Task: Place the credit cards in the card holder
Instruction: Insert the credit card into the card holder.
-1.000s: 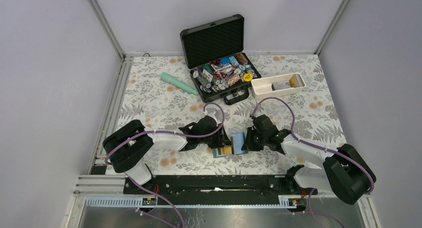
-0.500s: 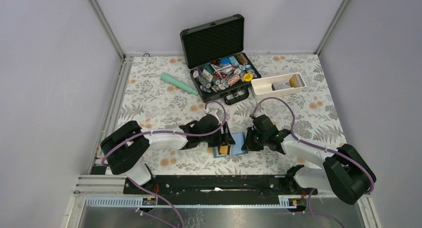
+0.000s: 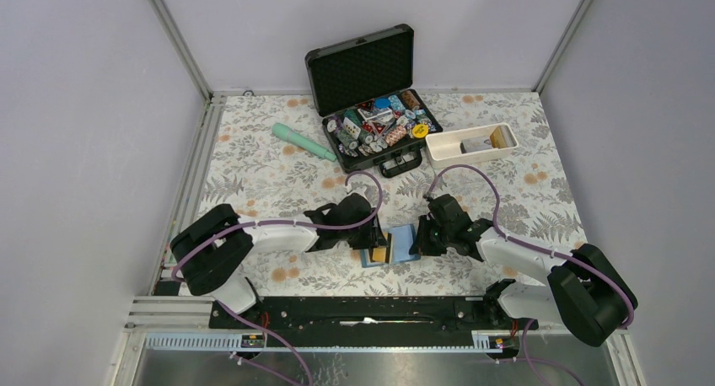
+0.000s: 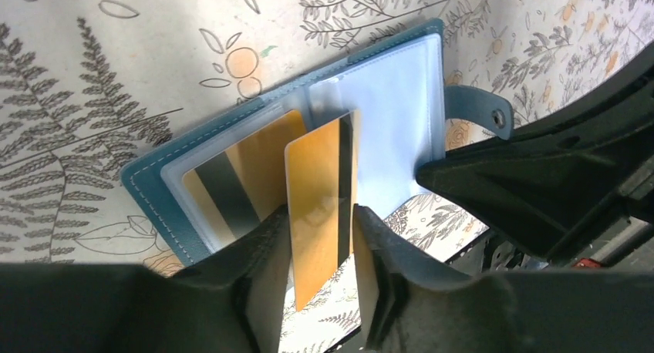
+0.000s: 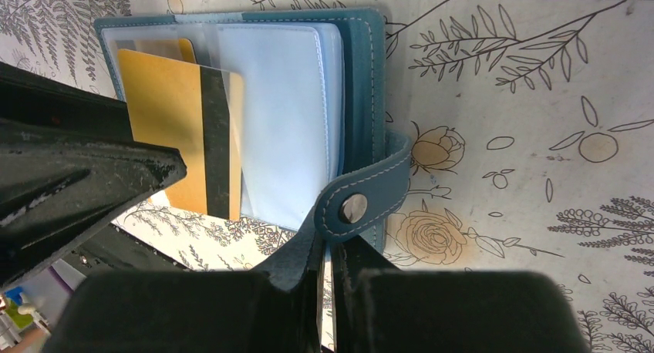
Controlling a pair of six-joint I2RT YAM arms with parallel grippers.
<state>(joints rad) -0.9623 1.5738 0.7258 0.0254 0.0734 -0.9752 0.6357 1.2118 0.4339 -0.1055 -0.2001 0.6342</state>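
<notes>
The teal card holder (image 3: 405, 237) lies open on the floral cloth between both arms, its light blue sleeves (image 4: 401, 99) facing up. An orange-gold credit card (image 4: 316, 191) with a dark stripe stands between the fingers of my left gripper (image 4: 320, 214), which is closing on it. The card's far end rests at a sleeve of the holder (image 5: 359, 99). A second gold card (image 4: 231, 176) sits inside a clear sleeve. My right gripper (image 5: 325, 249) is shut on the holder's snap strap (image 5: 355, 206), pinning that side.
An open black case (image 3: 371, 108) full of poker chips stands at the back. A white tray (image 3: 444, 152) with a few items lies to its right. A mint green cylinder (image 3: 303, 142) lies to its left. The two grippers (image 3: 377, 234) (image 3: 419, 234) are close together.
My left gripper has edged slightly left, and the gold card remains between its fingers. The right arm and the holder have not moved.
</notes>
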